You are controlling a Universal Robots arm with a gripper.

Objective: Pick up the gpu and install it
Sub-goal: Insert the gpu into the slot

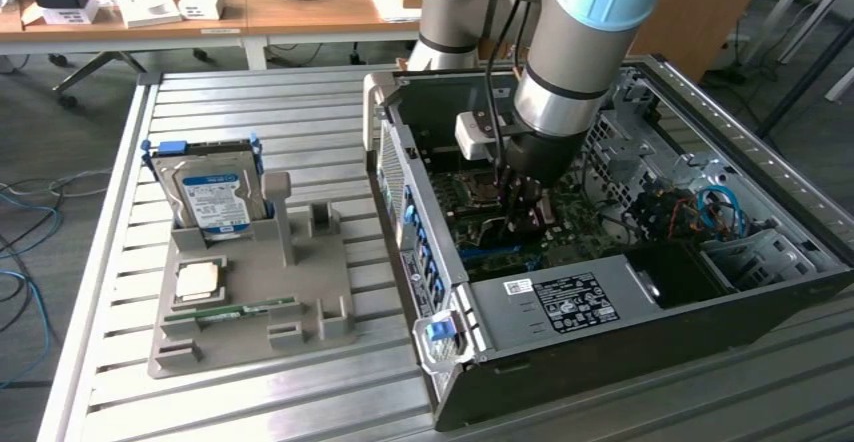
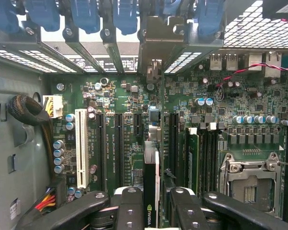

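Nearest the lens, wrist view: two black fingers [image 2: 129, 208], jaws narrow and clamped on one gpu [image 2: 150, 191], held edge-on between them. Thin dark card, green-white logo on near edge, one silver bracket [image 2: 153, 72] at far end by the case's rear slot openings. Gpu inside the case, upright over the motherboard [image 2: 134, 96], in line with the expansion slots. Seated or just above: cannot tell. Beside it, one long white slot [image 2: 81, 153], with two long black slots [image 2: 102, 148] between white slot and card. Also one CPU socket [image 2: 252, 184] with metal frame, one black braided cable bundle [image 2: 29, 112], one red-black twisted wire pair [image 2: 252, 67].

Exterior view: one arm [image 1: 574, 52] reaching down into one open PC case [image 1: 601, 297] lying on the slatted bench [image 1: 267, 102]. One grey holder tray [image 1: 314, 307] on the bench at 9 o'clock of the case, apart from it. On the tray:
- one hard drive [image 1: 211, 197], upright at the 12 o'clock end
- one square CPU chip [image 1: 198, 280], at 6 o'clock of the drive
- one green memory stick [image 1: 247, 310], at 5 o'clock of the chip, just beside it
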